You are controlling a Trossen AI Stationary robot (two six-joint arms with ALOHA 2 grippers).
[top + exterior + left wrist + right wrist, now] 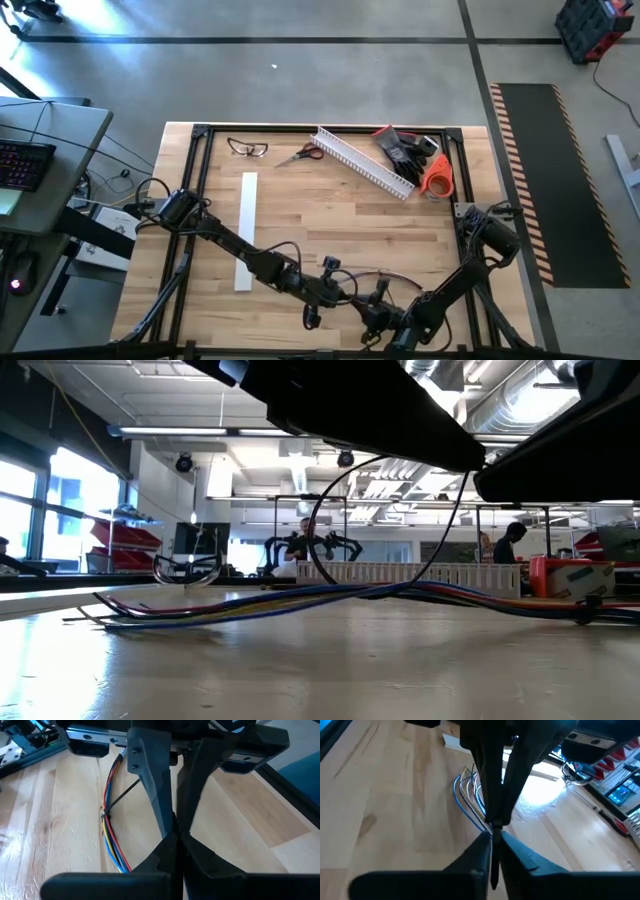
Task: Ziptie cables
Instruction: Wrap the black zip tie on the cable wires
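Observation:
The cables (pixel 107 830), a bundle of thin blue, red, yellow and white wires, lie on the wooden table near its front edge (pixel 385 276) and stretch across the low view (pixel 300 600). A thin dark ziptie (pixel 122 795) is looped round the bundle, and its tail slants off behind a finger of the right gripper. My left gripper (pixel 177 837) and my right gripper (pixel 495 837) are both shut. They meet tip to tip well above the table beside the bundle (pixel 362 303). The wires' loose ends (pixel 467 795) show in the right wrist view. My left gripper and my right gripper stand fingertip to fingertip with shut fingers. I cannot tell whether either has the ziptie or a wire between its fingers, or whether the two touch each other; the fingers themselves hide that spot.
At the far side lie a white slotted channel (pixel 362 162), scissors (pixel 300 155), safety glasses (pixel 247 149), black gloves (pixel 405 148) and an orange tape roll (pixel 437 175). A white strip (pixel 246 230) lies left of centre. People show in the room behind (pixel 305 540).

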